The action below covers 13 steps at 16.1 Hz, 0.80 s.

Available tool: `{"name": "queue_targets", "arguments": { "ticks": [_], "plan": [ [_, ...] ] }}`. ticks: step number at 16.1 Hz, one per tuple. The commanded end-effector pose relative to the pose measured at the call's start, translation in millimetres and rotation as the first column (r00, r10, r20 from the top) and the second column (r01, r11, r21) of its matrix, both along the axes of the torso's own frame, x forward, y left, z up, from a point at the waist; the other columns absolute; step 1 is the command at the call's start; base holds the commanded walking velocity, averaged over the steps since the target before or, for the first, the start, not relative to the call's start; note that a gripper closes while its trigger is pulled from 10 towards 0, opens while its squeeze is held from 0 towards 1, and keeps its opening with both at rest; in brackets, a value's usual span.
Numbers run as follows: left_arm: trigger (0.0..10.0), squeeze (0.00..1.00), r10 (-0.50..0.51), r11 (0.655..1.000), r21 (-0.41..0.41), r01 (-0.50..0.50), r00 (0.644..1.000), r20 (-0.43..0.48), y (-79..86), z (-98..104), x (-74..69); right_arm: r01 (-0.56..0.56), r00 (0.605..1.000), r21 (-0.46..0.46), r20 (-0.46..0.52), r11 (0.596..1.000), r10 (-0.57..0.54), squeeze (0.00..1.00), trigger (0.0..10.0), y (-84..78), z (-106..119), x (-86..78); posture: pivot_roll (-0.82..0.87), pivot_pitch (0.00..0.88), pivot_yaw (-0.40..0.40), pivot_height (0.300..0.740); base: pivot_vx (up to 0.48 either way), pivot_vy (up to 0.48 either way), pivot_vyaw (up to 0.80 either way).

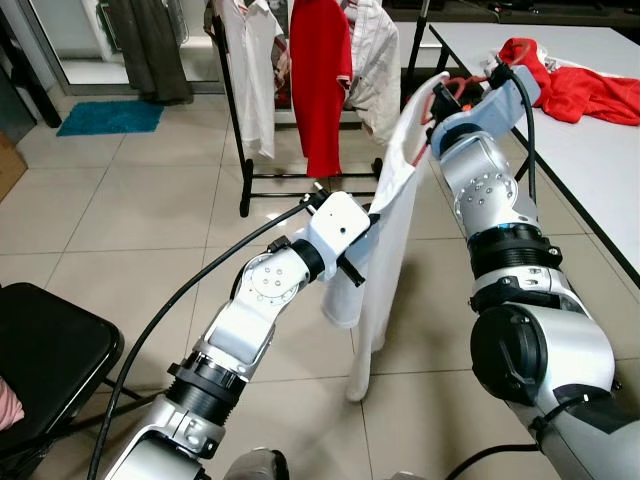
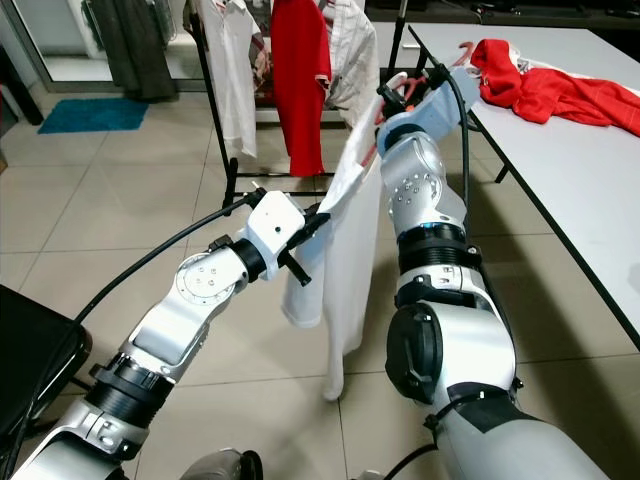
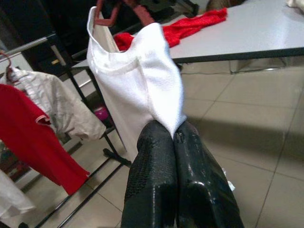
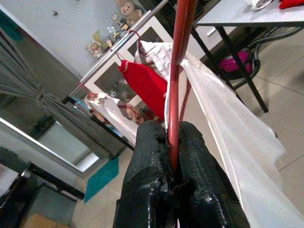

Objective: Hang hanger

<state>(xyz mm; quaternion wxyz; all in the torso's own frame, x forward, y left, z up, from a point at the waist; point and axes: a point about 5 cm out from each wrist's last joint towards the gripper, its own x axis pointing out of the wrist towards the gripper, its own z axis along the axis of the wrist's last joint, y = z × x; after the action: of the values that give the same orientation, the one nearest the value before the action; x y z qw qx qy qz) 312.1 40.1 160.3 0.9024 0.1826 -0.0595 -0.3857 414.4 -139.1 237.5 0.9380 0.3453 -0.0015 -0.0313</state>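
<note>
A red hanger (image 4: 179, 71) carries a white shirt (image 1: 395, 210) that hangs down between my two arms, above the tiled floor. My right gripper (image 4: 172, 142) is shut on the hanger's red bar, raised in front of the clothes rack (image 1: 230, 110). My left gripper (image 3: 173, 135) is lower down and shut on a fold of the white shirt (image 3: 137, 80), pulling the cloth sideways. The rack's metal rail (image 4: 118, 45) runs just beyond the hanger, with a red shirt (image 1: 320, 80) and pale shirts hanging on it.
A grey table (image 1: 590, 150) stands on the right with a red garment (image 1: 580, 85) heaped on it. A black chair (image 1: 45, 350) sits at the near left. A teal mat (image 1: 110, 117) lies on the floor at the far left.
</note>
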Motion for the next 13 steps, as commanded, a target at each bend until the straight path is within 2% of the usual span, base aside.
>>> {"name": "queue_targets", "arguments": {
  "ticks": [1, 6, 10, 12, 13],
  "plan": [
    [0.0, 0.00, -0.067, 0.998, -0.009, 0.068, 0.995, 0.079, -13.4, 21.0, -4.7, 0.009, 1.000, -0.021, -0.012, 1.000, -0.010, 0.00, 10.0, 0.2, -5.5, -0.6, -0.03, 0.023, -0.014, 0.740, 0.000, 0.000, 0.00],
    [0.0, 0.00, -0.106, 0.992, 0.077, 0.098, 0.989, 0.104, -14.1, 30.1, -7.7, -0.016, 0.998, -0.114, -0.062, 0.993, 0.009, 0.00, 10.0, 6.3, -26.3, -4.9, -0.03, 0.023, -0.010, 0.740, 0.000, 0.000, 0.00],
    [0.0, 0.00, -0.069, 0.996, 0.066, 0.062, 0.992, 0.105, -8.6, 33.9, -5.1, -0.047, 0.996, -0.141, -0.080, 0.989, 0.036, 0.00, 10.0, 12.0, -33.4, -7.5, -0.03, 0.028, -0.011, 0.740, 0.000, 0.000, 0.00],
    [0.0, 0.00, -0.061, 0.997, 0.053, 0.055, 0.989, 0.132, -10.2, 40.8, -2.7, -0.099, 0.991, -0.180, -0.107, 0.979, 0.080, 0.00, 10.0, 20.8, -41.2, -10.3, -0.03, 0.027, -0.012, 0.740, 0.000, 0.000, 0.00],
    [0.0, 0.00, -0.071, 0.997, 0.021, 0.069, 0.988, 0.138, -13.7, 48.9, -1.9, -0.131, 0.986, -0.195, -0.128, 0.972, 0.107, 0.00, 10.0, 28.4, -49.9, -14.0, -0.03, 0.027, -0.011, 0.740, 0.000, 0.000, 0.00]
  ]
}}
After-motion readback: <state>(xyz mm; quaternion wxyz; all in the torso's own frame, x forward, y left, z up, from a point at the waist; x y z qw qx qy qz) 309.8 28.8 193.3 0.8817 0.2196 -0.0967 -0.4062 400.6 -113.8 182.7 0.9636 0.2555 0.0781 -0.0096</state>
